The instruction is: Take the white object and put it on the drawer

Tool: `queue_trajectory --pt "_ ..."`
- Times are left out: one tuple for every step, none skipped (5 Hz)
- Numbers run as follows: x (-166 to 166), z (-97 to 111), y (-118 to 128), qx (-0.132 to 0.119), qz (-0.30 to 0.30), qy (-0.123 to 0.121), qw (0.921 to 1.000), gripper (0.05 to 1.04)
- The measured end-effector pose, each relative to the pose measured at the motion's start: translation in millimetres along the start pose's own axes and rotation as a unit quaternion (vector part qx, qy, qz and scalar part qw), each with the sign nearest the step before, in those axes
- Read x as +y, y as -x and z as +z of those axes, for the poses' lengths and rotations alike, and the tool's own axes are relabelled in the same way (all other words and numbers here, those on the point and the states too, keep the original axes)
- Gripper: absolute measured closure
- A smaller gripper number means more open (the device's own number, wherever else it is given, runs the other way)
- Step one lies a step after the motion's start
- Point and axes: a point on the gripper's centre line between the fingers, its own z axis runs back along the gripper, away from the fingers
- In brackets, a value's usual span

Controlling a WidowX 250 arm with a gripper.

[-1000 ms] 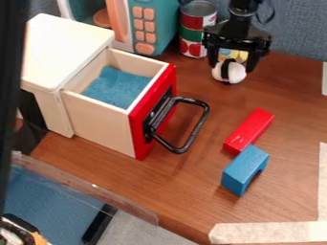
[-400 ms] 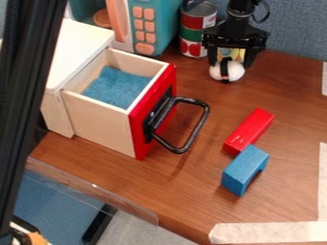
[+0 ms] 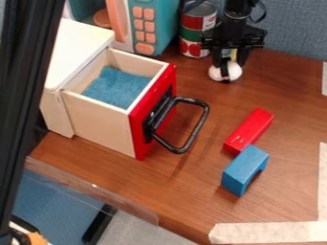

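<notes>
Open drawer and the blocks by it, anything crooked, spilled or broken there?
Nothing looks spilled or broken. The drawer is pulled out, which suits the task, with blue cloth inside. The red block and blue arch lie at nearly the same slant, probably harmless.

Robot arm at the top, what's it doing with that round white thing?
The robot's black gripper is right at the white object, which has a black band on it. I can't tell whether it has hold of it. The job is to put it on the drawer, which is pulled open with blue cloth inside. The white object isn't there yet.
</notes>
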Motion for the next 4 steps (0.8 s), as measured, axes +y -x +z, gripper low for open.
queue_trajectory --pt "2 2 6 0.006 0.002 0.002 1.0 0.608" --pt "4 11 12 0.009 -0.005 0.01 0.9999 0.678" --pt "8 25 18 0.005 -0.019 0.017 0.9997 0.842" --pt "10 47 18 -0.012 -0.025 0.033 0.9991 0.99"
